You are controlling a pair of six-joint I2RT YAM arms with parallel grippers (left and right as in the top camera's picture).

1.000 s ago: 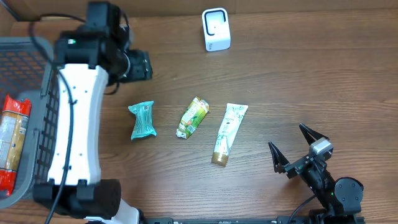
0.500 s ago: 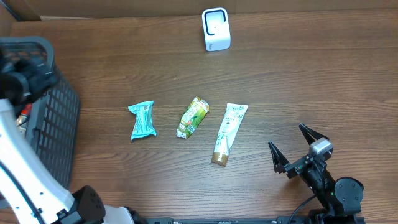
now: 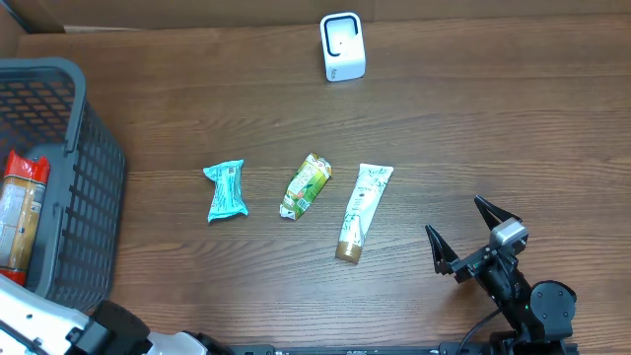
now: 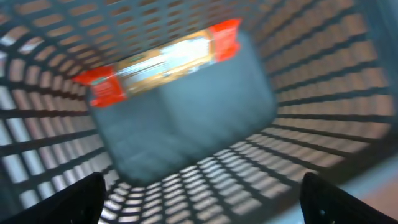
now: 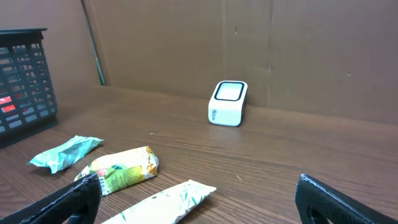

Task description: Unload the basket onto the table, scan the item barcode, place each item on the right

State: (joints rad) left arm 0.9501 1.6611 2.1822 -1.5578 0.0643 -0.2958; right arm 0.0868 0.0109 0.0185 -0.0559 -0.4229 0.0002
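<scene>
The white barcode scanner (image 3: pixel 342 46) (image 5: pixel 227 102) stands at the table's far edge. Three items lie mid-table: a teal packet (image 3: pixel 226 190) (image 5: pixel 65 152), a green-yellow packet (image 3: pixel 306 184) (image 5: pixel 124 169) and a white tube (image 3: pixel 362 210) (image 5: pixel 168 202). A red-ended packet (image 3: pixel 18 212) (image 4: pixel 165 59) lies in the grey basket (image 3: pixel 94 187) (image 4: pixel 323 93). My left gripper (image 4: pixel 199 202) hangs open above the basket's inside, holding nothing. My right gripper (image 3: pixel 454 215) (image 5: pixel 199 205) is open at the near right, apart from the tube.
Cardboard walls (image 5: pixel 186 37) close off the back of the table. The basket (image 5: pixel 25 81) stands at the far left. Part of my left arm (image 3: pixel 39 330) shows at the bottom left corner of the overhead view.
My left arm has swung back off the bottom left of the overhead view, uncovering the basket and the packet in it. The right arm and the three table items have not moved.
</scene>
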